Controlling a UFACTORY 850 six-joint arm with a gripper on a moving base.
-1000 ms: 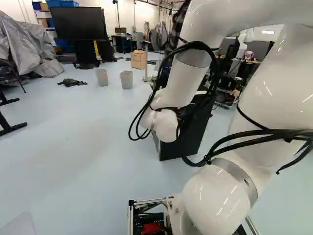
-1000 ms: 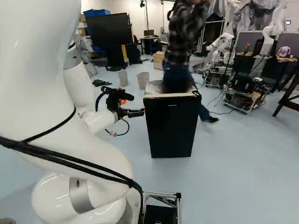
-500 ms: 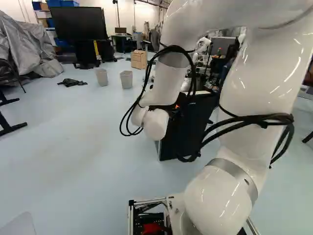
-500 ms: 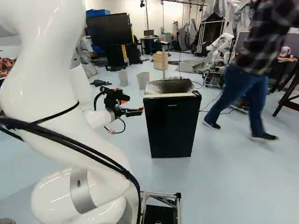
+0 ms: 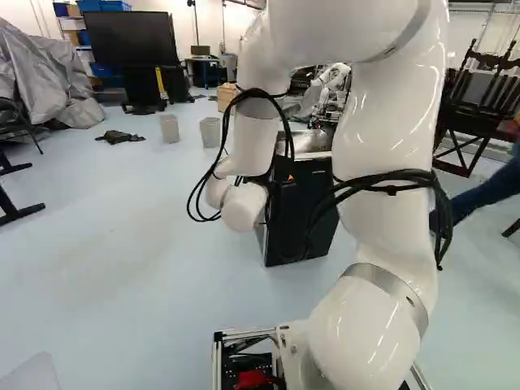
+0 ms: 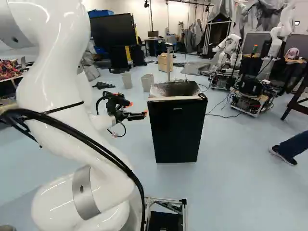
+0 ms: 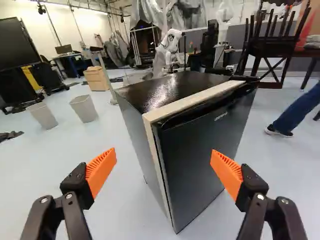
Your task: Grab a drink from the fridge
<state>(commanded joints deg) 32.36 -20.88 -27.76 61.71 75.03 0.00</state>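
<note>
In the right base view my gripper [image 6: 136, 116] is level with the upper part of the black fridge [image 6: 176, 130], close by its left side. The wrist view has the gripper [image 7: 164, 171] with its orange pads wide apart and nothing held between them. Ahead of the fingers there stands the fridge [image 7: 200, 150], its door closed, with a pale strip along the door's edge and a corner facing the gripper. The arm partly covers the fridge [image 5: 302, 215] in the left base view. No drink shows.
Two grey bins [image 6: 147, 82] and a wooden cabinet [image 6: 165, 62] stand behind the fridge. Another robot [image 6: 226, 60] is farther back. A person's leg [image 7: 300, 110] is off to the fridge's right. A dark wooden chair [image 5: 479, 106] stands behind the arm in the left base view.
The arm's upper links have swung leftward in the left base view, while the gripper has shifted only slightly beside the fridge. The person has walked rightward, away from the fridge. The base has not moved.
</note>
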